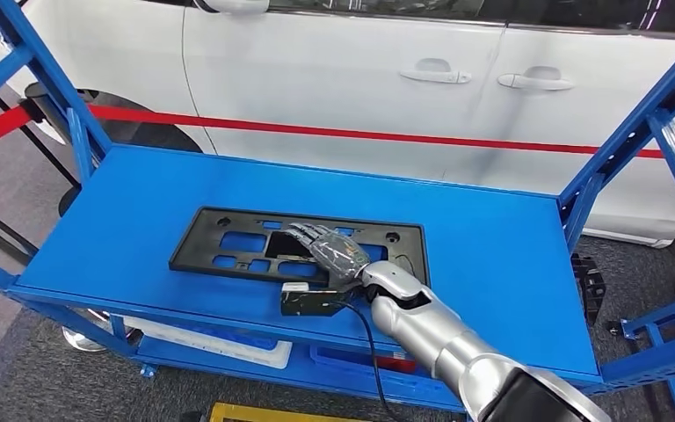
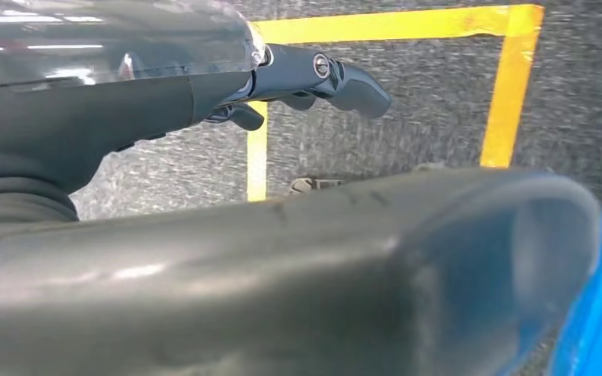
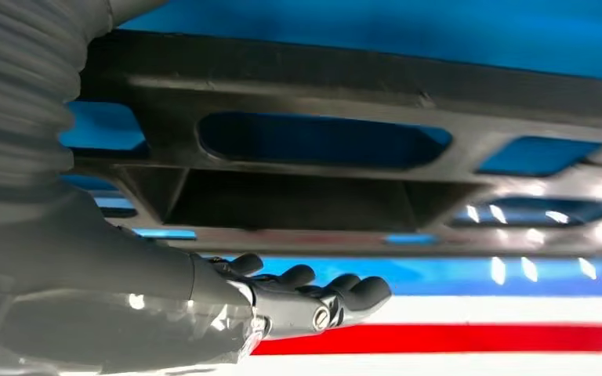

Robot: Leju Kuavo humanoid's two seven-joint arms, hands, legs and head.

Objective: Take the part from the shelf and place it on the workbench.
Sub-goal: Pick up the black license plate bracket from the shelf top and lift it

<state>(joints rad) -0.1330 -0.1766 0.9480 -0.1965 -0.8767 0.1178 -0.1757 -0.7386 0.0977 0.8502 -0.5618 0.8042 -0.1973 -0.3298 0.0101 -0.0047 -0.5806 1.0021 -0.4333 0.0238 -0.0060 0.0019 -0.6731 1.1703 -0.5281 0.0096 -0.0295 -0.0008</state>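
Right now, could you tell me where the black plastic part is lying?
In the head view, the black plastic part lies flat near the middle of the blue shelf, under the right hand.

White car (image 1: 387, 79) behind blue rack (image 1: 492, 237) — grey floor (image 1: 44, 378), yellow tape (image 2: 509, 86).

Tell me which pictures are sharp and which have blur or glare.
Head view: sharp, evenly lit; the flat black plastic frame part under the right hand reads clearly. Left wrist view: left hand blurred, its thumb out of focus. Right wrist view: soft focus, white glare spots on the part.
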